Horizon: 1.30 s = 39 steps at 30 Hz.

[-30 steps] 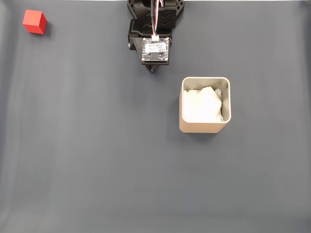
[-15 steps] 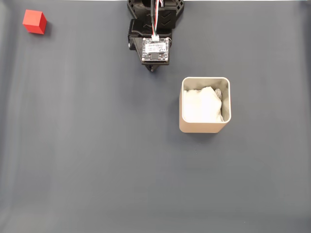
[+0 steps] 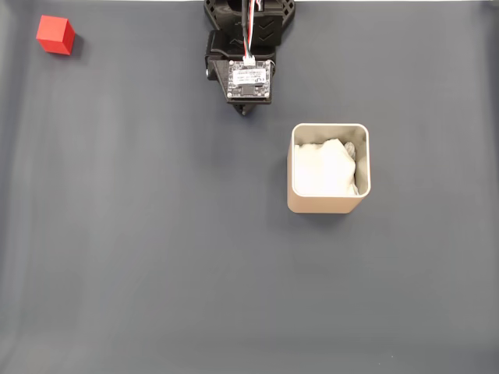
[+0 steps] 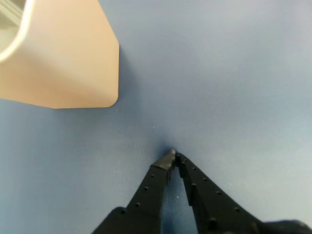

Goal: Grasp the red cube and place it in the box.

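Observation:
The red cube (image 3: 55, 35) sits alone at the top left corner of the dark mat in the fixed view, far from the arm. The beige box (image 3: 329, 168) with white paper lining stands right of centre; its outer wall (image 4: 63, 53) fills the upper left of the wrist view. My gripper (image 4: 174, 156) is shut with nothing between its black fingers, tips meeting just above the mat. In the fixed view the folded arm (image 3: 248, 54) is at the top centre, and the gripper tip (image 3: 245, 111) pokes out below it, left of and above the box.
A plain dark grey mat (image 3: 156, 257) covers the whole surface. The arm's base is at the top edge.

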### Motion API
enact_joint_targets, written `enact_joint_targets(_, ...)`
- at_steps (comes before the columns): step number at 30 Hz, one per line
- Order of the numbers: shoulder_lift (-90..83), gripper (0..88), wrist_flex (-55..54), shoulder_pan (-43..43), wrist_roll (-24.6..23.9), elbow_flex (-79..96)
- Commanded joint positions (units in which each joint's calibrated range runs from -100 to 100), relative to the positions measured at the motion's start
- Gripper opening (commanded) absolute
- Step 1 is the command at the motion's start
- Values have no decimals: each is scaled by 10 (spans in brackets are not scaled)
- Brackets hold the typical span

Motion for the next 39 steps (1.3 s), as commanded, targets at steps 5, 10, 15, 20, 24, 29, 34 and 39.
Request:
enact_joint_targets(5,-4,7,12,-3,1,5)
enact_joint_targets(10,-4,7,12,-3,1,5)
enact_joint_targets(15,-4,7,12,-3,1,5)
enact_joint_targets(20,-4,7,12,-2,1,5)
enact_joint_targets(24,-4,4,11,-3,0,5)
enact_joint_targets(29,-4,7,11,-3,0,5)
enact_joint_targets(34,-4,3,12,-3,7,5)
enact_joint_targets(39,-4,3,-26,-3,9,5)
